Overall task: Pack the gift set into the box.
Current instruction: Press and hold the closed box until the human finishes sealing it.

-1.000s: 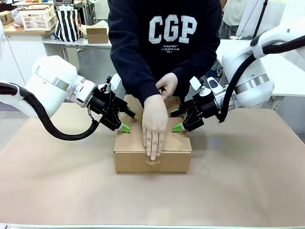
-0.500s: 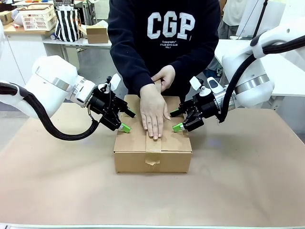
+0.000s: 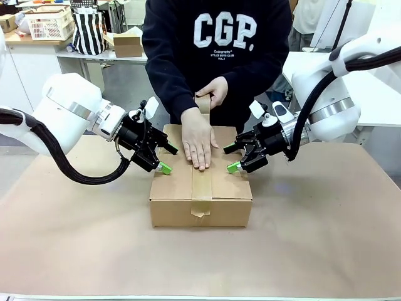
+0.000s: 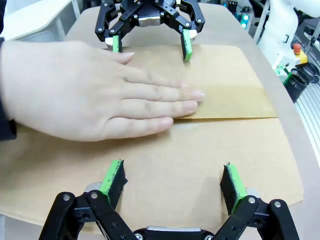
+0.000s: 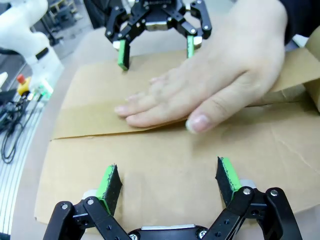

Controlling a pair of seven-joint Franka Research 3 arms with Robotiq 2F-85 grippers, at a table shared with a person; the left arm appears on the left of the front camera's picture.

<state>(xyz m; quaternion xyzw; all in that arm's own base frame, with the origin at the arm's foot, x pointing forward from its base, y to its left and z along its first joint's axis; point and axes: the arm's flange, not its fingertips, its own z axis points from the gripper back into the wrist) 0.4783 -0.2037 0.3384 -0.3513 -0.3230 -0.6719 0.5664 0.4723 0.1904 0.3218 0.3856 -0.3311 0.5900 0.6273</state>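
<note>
The box (image 3: 175, 188) stands closed in the middle of the table, with a strip of brown tape (image 3: 202, 188) running along its top seam and over the near edge. A person's hand (image 3: 197, 141) lies flat on the tape, and the other hand (image 3: 213, 94) holds the tape up behind the box. My left gripper (image 3: 166, 159) is open, its green pads on the left flap (image 4: 172, 175). My right gripper (image 3: 231, 158) is open on the right flap (image 5: 167, 172). Each wrist view shows the other gripper across the lid. The gift set is hidden.
The brown table top (image 3: 313, 238) has free room in front of and beside the box. Behind the person, a counter holds a white basket (image 3: 50, 24), a striped bag (image 3: 88, 31) and a small cardboard box (image 3: 127, 44).
The person's flat hand has slid along the tape from the box's near edge toward the far side. The other hand has risen with the tape. Both grippers have stayed in place.
</note>
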